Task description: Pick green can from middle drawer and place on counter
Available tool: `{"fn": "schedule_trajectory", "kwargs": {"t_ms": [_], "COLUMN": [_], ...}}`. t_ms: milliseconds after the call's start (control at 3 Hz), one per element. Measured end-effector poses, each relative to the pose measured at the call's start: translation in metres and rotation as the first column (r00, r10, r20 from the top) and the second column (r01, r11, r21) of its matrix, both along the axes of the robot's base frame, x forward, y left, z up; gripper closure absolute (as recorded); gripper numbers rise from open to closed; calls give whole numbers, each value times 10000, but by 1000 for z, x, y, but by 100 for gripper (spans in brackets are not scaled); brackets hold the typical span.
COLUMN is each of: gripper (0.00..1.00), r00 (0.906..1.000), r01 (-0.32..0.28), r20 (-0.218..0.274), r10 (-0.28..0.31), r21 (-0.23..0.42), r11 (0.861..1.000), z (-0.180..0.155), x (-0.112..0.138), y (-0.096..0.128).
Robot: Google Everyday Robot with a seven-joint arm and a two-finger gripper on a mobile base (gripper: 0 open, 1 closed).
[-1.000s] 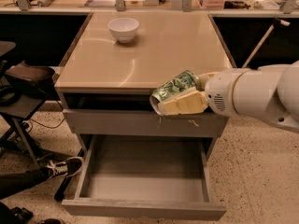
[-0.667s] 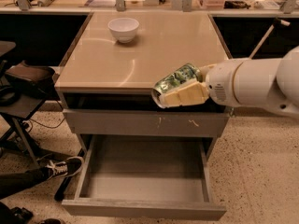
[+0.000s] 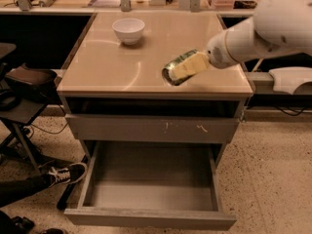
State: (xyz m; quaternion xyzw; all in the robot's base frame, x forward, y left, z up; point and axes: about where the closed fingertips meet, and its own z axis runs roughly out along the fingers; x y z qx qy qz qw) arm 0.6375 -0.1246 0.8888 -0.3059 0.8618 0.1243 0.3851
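We see the grey cabinet (image 3: 156, 130) filling the middle of the camera view, and its glossy beige counter (image 3: 146, 57) is the widest surface in sight. Below it, the middle drawer (image 3: 146, 219) is pulled far out toward us; its plain front panel faces us and the grey floor inside lies bare. Above that drawer sits a closed drawer front (image 3: 122, 129) with pale scratch marks right of its centre. The robot's white arm (image 3: 263, 28) reaches in from the upper right, slanting down over the right part of the counter. Along the back runs a cluttered ledge (image 3: 97, 1) with metal posts. A black sneaker (image 3: 66, 173) with a white sole rests on the speckled floor just left of the open drawer. A white bowl (image 3: 128, 29) stands upright on the counter's back left part, well apart from the arm.

We find the green can (image 3: 178, 61) over the counter's right front part, tipped onto its side with one end toward us. The gripper (image 3: 183, 68) holds it there, its pale fingers (image 3: 192, 66) clamped around the can's body. We cannot tell whether the can touches the counter or hangs just above it.
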Motion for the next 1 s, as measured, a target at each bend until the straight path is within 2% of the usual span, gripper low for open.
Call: {"fn": "schedule_trajectory", "kwargs": {"t_ms": [333,667,1000], "gripper": [100,100,100], "r00": [9991,9960,9880], "r01": [214,873,1528], "r20": [-353,-152,214], "r10": [-221,-876,-1528], "r21": [-221,-157,-8], "r11": [9995,9961,9883], "z": [-8,-7,-13], "x": [63,112,136], "y": [-1,-10,-25]}}
